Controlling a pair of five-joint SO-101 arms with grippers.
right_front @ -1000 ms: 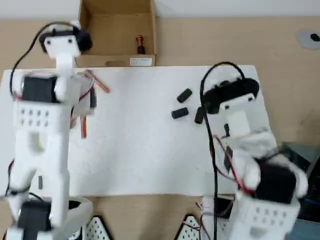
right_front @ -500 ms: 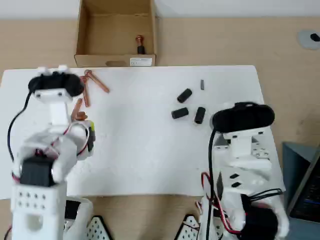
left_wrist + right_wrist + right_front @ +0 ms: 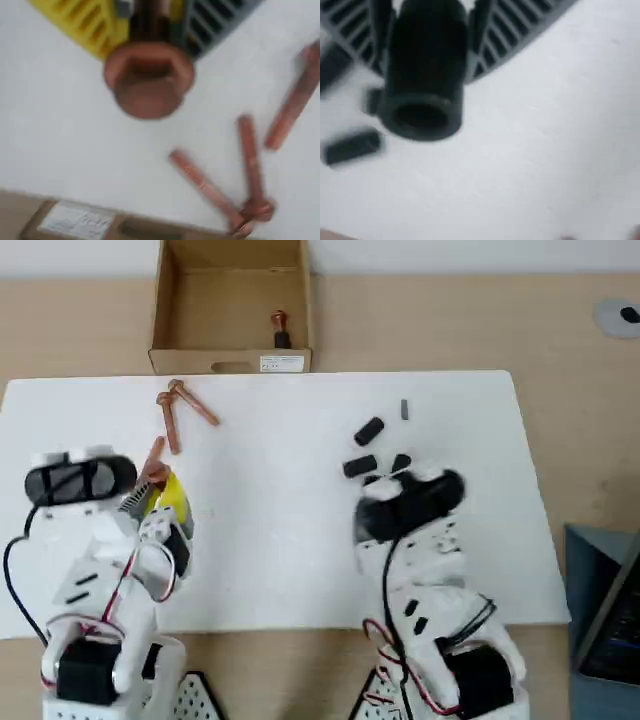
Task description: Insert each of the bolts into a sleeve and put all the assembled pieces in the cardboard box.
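Copper bolt (image 3: 149,82) sits clamped in the left pincer (image 3: 150,17), whose yellow and grey fingers are closed on its shank. The right pincer (image 3: 427,35) is closed around a black sleeve (image 3: 422,80), bore showing. Loose bolts (image 3: 168,430) lie on the bench's white sheet (image 3: 280,540) near the cardboard box (image 3: 158,310) — one assembled piece (image 3: 280,330) rests inside. Loose sleeves (image 3: 368,430) lie just beyond the right arm.
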